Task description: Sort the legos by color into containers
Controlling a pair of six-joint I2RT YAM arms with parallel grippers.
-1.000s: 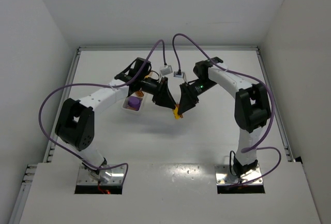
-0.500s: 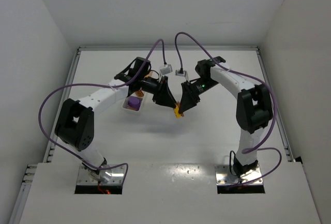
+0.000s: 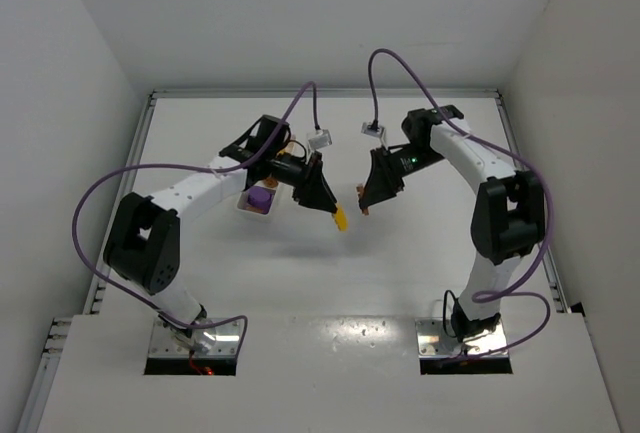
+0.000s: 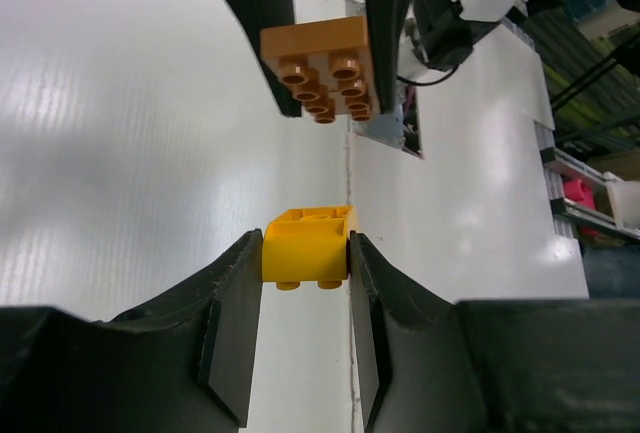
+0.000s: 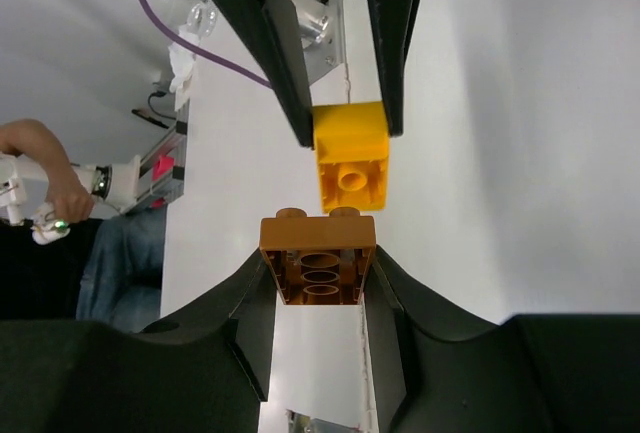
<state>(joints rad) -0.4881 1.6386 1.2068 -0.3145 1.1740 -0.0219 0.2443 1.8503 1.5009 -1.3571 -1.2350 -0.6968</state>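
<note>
Left fingers are being clamped on a yellow lego, and right fingers on a brown-orange lego; both legos are being held slightly apart above the worktop.

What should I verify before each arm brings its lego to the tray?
1. Left gripper shut on the yellow lego: ok.
2. Right gripper shut on the brown-orange lego: ok.
3. The two legos are apart, not joined: ok.
4. White tray in view, with a purple lego in its visible compartment: ok.
5. Other compartments free: cannot tell, the left arm hides them.
</note>
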